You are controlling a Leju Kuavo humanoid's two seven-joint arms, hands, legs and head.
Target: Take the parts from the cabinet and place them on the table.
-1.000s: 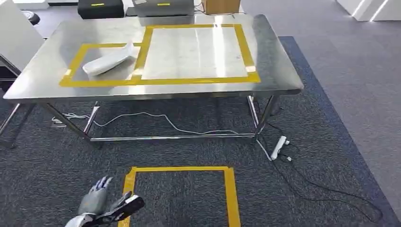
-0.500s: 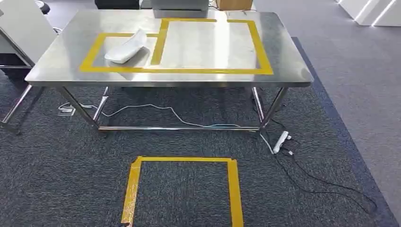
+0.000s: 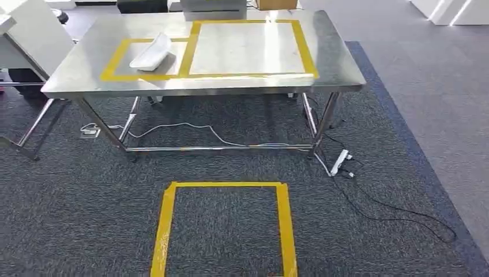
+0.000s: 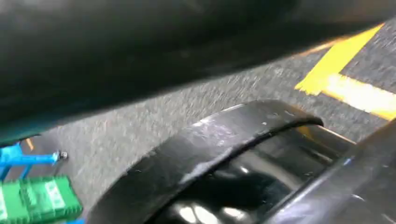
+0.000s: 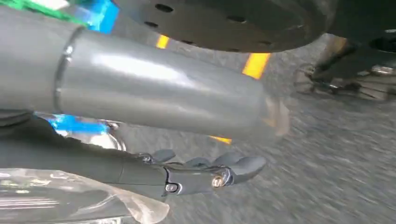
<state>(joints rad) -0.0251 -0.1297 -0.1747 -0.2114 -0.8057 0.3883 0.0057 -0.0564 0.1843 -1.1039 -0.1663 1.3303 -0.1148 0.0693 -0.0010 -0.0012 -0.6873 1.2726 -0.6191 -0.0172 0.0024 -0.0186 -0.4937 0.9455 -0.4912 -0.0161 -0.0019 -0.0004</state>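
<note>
Right robot hand hangs over the dark carpet in the right wrist view, its dark fingers stretched nearly straight and apart, holding nothing; a clear plastic bag shows just beside its wrist, though whether the two touch I cannot tell. The left robot hand cannot be made out in the blurred left wrist view, so its state I cannot tell. On the steel table, a white part (long, curved, lying on its side) rests inside the smaller yellow tape rectangle near the table's far left corner. A yellow tape square marks the carpet before the table, and a white power strip lies by the near right leg.
</note>
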